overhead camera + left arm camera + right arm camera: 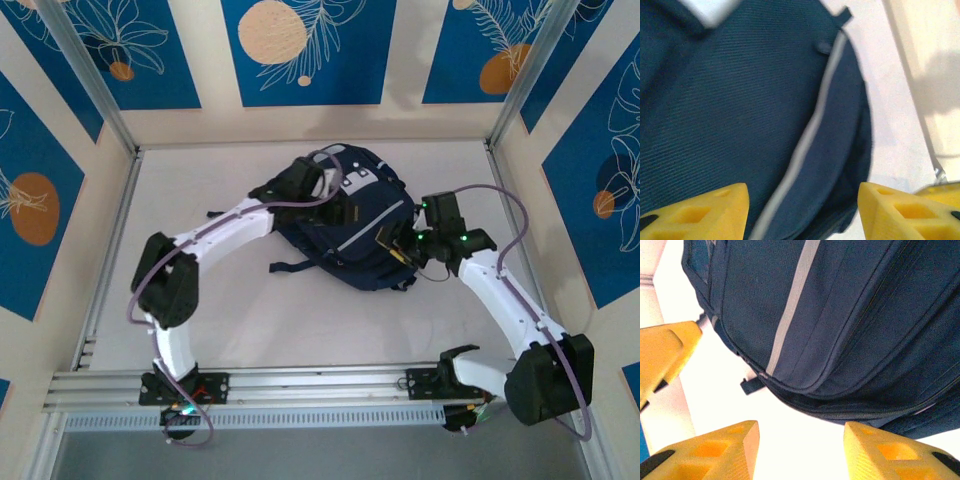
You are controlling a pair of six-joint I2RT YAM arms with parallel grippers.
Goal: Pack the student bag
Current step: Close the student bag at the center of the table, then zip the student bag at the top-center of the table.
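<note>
Flanking the dark navy fabric student bag (350,225) mid-frame, left gripper (802,192) and right gripper (801,427) gape empty. Slack cloth may slip when pinched.

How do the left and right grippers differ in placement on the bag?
The left gripper sits over the student bag's far end near its white patches; the right gripper is at the bag's near-right edge. The left jaws frame navy fabric and the grey stripe; the right jaws frame bare table beside the bag. Both are open, holding nothing.
</note>
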